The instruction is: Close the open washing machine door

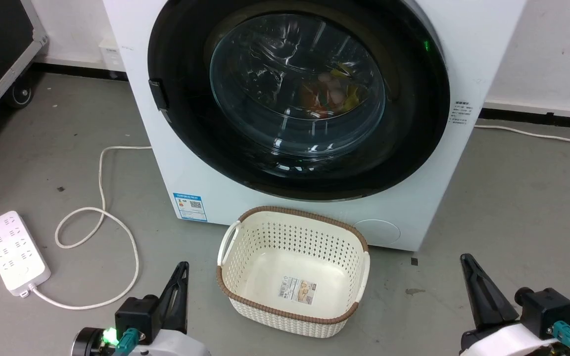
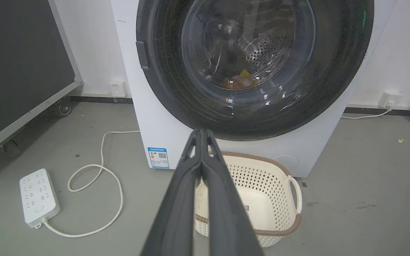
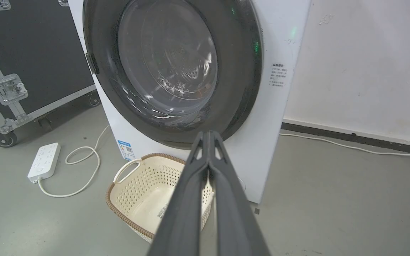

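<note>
Your door (image 1: 297, 94), upper middle of the frame, looks flush against the machine (image 1: 201, 168), so the closing seems done. Left gripper (image 1: 182, 269), lower left, and right gripper (image 1: 465, 261), lower right, are clenched empty. Next you need only confirm the latch.

Left gripper (image 1: 182, 271): lower left of head view. 2 dark fingers pressed flat together into 1 wedge, tips pointing up and slightly right. Left wrist view agrees: fingers (image 2: 182, 199) meet along their length, tips touching. Behind the gripper sits the black left wrist block (image 1: 139, 316), with a green light (image 1: 111, 336) lit and a teal connector (image 1: 129, 340) beside it.

Right gripper (image 1: 465, 262): lower right of head view. Fingers together likewise, tips pointing up and slightly left. Right wrist view: fingers (image 3: 226, 199) meet tip to tip. Black right wrist block (image 1: 545, 309) sits above the pale forearm (image 1: 502, 341). Both arms low and well apart, tips at about the same height.
</note>
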